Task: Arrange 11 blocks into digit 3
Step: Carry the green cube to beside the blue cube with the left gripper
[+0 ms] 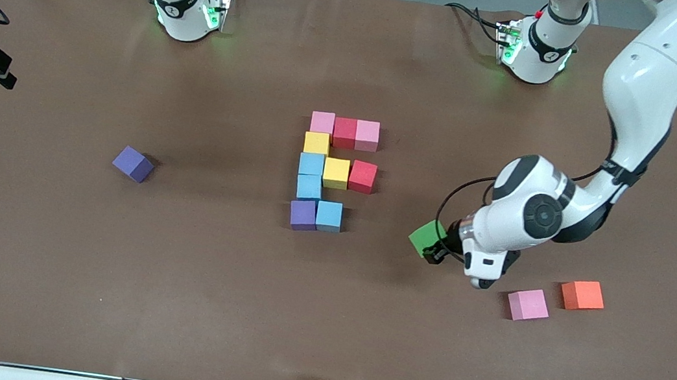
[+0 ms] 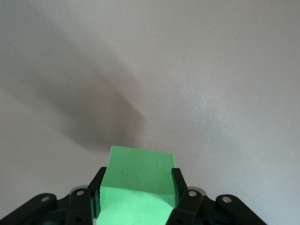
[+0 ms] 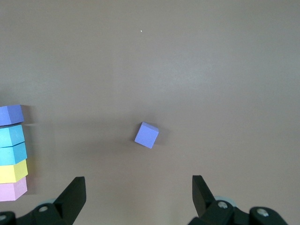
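Note:
The digit 3 (image 1: 333,170) lies mid-table as touching blocks: a pink-red-pink bar nearest the bases, then a yellow block (image 1: 316,143), a light blue-yellow-red bar, a light blue block (image 1: 309,187), and a purple block (image 1: 302,214) beside a light blue one (image 1: 328,215). My left gripper (image 1: 433,247) is shut on a green block (image 1: 425,235) (image 2: 138,180), above the table toward the left arm's end from the figure. My left gripper's fingers (image 2: 177,183) press two of its sides. My right gripper (image 3: 138,187) hangs open and empty over bare table.
A loose purple cube (image 1: 133,164) (image 3: 146,135) lies toward the right arm's end. A loose pink cube (image 1: 527,304) and an orange cube (image 1: 582,295) lie close to the left arm's hand. The figure's edge (image 3: 11,154) shows in the right wrist view.

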Motion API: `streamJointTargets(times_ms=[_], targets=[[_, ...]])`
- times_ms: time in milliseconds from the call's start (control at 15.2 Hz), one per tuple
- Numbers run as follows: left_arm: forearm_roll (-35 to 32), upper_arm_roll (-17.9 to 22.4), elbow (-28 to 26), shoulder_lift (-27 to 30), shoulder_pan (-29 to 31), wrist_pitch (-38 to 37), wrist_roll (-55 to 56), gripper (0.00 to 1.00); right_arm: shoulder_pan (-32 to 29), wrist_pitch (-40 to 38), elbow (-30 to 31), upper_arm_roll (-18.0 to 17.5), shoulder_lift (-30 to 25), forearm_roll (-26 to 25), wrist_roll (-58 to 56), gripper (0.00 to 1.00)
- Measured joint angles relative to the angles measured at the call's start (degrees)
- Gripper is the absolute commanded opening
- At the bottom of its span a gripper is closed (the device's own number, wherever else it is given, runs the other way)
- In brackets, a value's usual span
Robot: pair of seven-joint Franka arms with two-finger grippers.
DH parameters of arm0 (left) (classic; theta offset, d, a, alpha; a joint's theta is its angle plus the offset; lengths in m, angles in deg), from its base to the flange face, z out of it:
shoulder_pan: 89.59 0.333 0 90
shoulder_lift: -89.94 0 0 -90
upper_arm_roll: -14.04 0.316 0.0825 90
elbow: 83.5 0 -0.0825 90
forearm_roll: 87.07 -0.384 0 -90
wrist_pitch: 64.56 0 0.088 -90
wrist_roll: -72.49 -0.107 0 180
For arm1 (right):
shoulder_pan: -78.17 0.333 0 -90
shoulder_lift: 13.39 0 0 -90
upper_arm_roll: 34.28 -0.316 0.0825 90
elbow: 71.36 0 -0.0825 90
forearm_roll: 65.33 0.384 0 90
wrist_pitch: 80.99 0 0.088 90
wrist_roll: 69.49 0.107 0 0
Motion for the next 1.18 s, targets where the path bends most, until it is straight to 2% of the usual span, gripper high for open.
streamJointTargets(times_ms=[197, 395, 987, 1185], targets=[[0.0, 5.84, 2.85, -0.51, -8.9, -0.08, 11.69, 0.0, 0.0, 0.01, -0.01, 0.0, 0.0, -0.01, 0.05, 1.0], [0.0, 8.87, 3.89, -0.61, -13.99, -0.09, 21.16, 0.0, 0.0, 0.02, -0.02, 0.0, 0.0, -0.01, 0.08, 1.0], [0.0, 9.63, 4.86, -1.77, -18.5, 3.68, 40.13, 0.0, 0.0, 0.05, -0.02, 0.0, 0.0, -0.02, 0.13, 1.0], [0.0, 11.39, 5.06, -2.33, -20.82, 5.43, 46.21, 0.01, 0.0, 0.06, -0.02, 0.0, 0.0, -0.02, 0.15, 1.0]])
